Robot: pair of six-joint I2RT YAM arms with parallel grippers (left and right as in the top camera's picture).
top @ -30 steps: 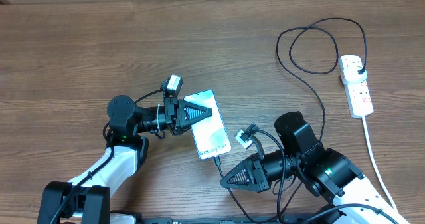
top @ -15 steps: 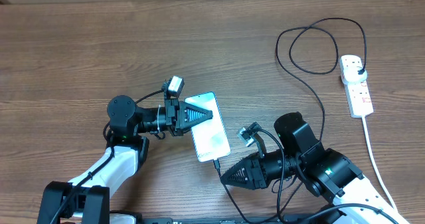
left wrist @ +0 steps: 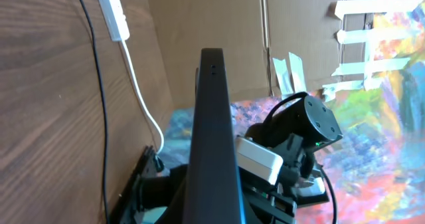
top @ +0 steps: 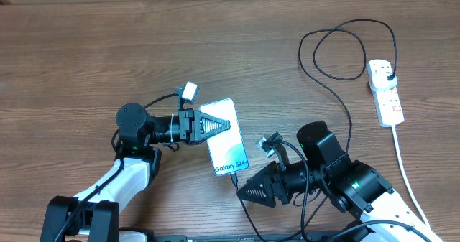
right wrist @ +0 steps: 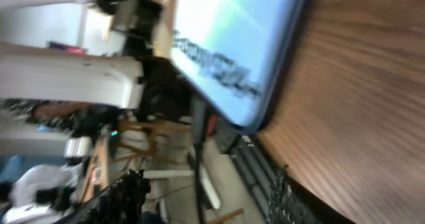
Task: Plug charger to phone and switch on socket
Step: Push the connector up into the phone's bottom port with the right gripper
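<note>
Left gripper (top: 224, 124): clamped on the upper end of the phone (top: 231, 152), one finger lying across the screen.
Left wrist view: the phone (left wrist: 211, 131) shows edge-on, a dark strip running straight out from the gripper.
Phone: its lit screen faces up, and the "Galaxy S24+" end is the far one from the left gripper, pointing toward the right gripper.
Right gripper (top: 243, 192): just off the phone's lower end, tips toward it.
Right fingers (right wrist: 119, 197): apart, gripping nothing, with the phone's lower end (right wrist: 232, 31) straight ahead.
Charger (top: 236, 176): the tip meets the phone's lower edge just ahead of the right gripper. I cannot tell how deep it sits.
Cable: from the tip it passes right by the right fingertips and back beside that arm.
Loop: coiled on the table (top: 108, 41), well beyond the right gripper on its outer side.
Plug (top: 389, 72): in the socket's end outlet, the one farthest from both grippers.
Socket (top: 386, 95): well away from the right gripper on its outer side and farther still from the left. The switch positions are too small to read.
White cord (top: 401, 163): runs from the socket's near end past the outer side of the right arm.
</note>
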